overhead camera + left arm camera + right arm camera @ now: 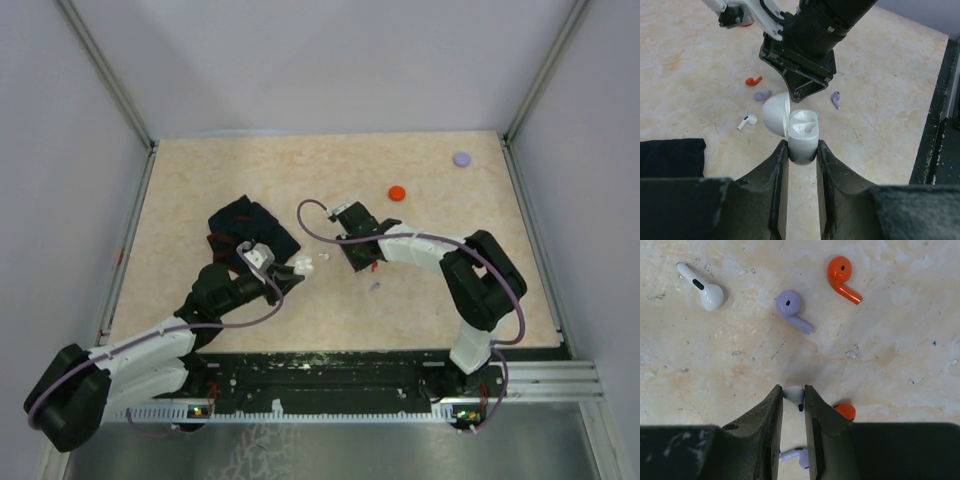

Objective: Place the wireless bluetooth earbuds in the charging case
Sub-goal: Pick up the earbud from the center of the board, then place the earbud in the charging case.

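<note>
The open charging case (pixel 802 131) is pinched by jaws of the left gripper (pixel 802 152), a white earbud (pixel 794 392) by the right gripper (pixel 793 399).

I count six earbuds in the right wrist view: two white earbuds (pixel 704 289), two lavender earbuds (pixel 790 307) and two red-orange earbuds (pixel 841 276). One red-orange and one lavender show only in part at the near edge. One white charging case (pixel 801 142). Two round discs at the far right of the table (pixel 450 305): one red disc (pixel 397 193), one lavender disc (pixel 461 158). One dark cloth (pixel 250 232), left of centre. Two arms: left arm (pixel 150 350), right arm (pixel 480 280).
</note>
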